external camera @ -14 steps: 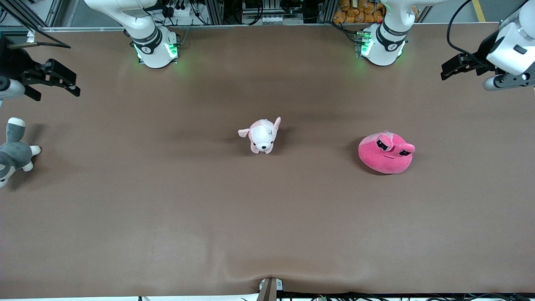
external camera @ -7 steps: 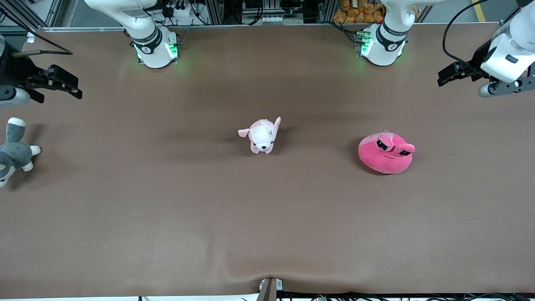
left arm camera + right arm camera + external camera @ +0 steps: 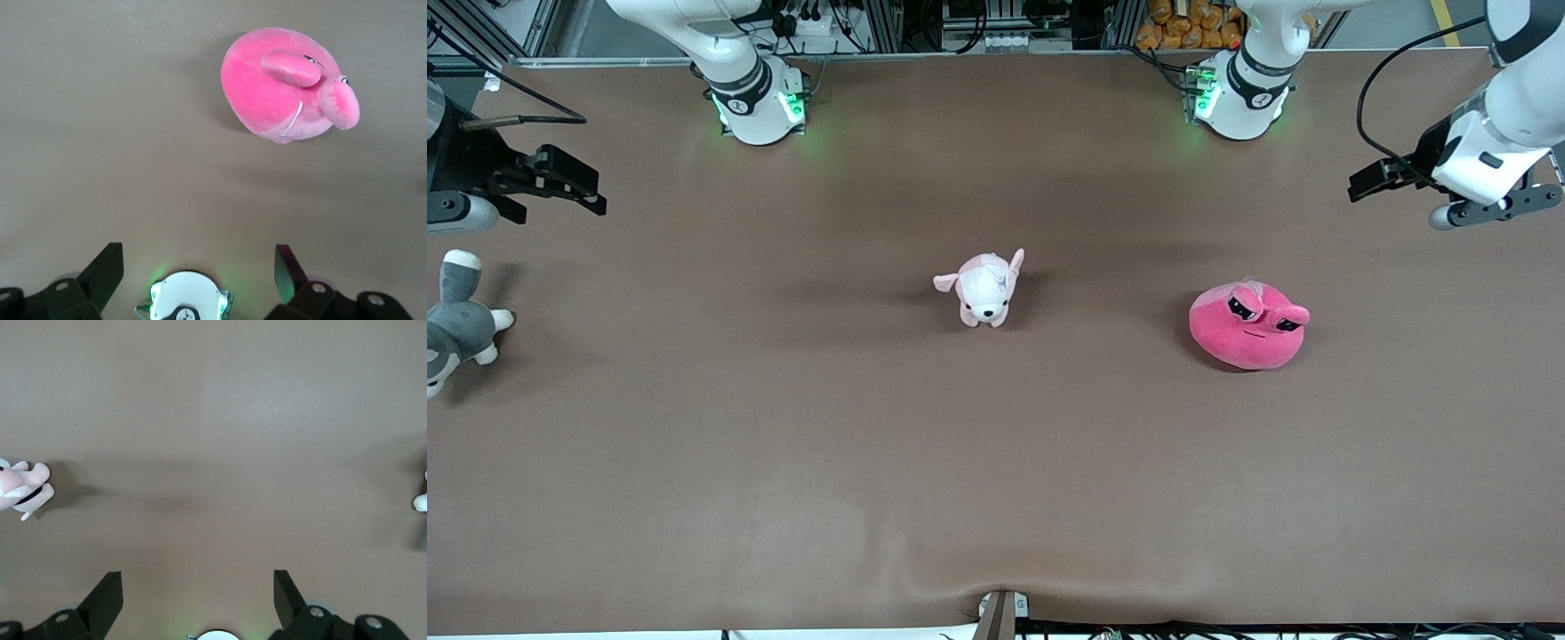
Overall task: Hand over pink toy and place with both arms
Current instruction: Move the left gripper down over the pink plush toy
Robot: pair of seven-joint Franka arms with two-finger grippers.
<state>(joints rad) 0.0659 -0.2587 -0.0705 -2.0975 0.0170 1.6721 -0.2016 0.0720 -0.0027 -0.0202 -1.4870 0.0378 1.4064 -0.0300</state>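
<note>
Pink toy [image 3: 1248, 325] sits on the brown table [image 3: 996, 462] toward the left arm's end, eyes up, untouched. Left gripper [image 3: 1371, 178] hangs over bare table, fingers spread wide, holding nothing. Right gripper [image 3: 569, 185] waits, equally wide, above the grey plush [image 3: 455, 322], which is cut off at the frame edge. A pale puppy plush [image 3: 983, 289] sits mid-table.
</note>
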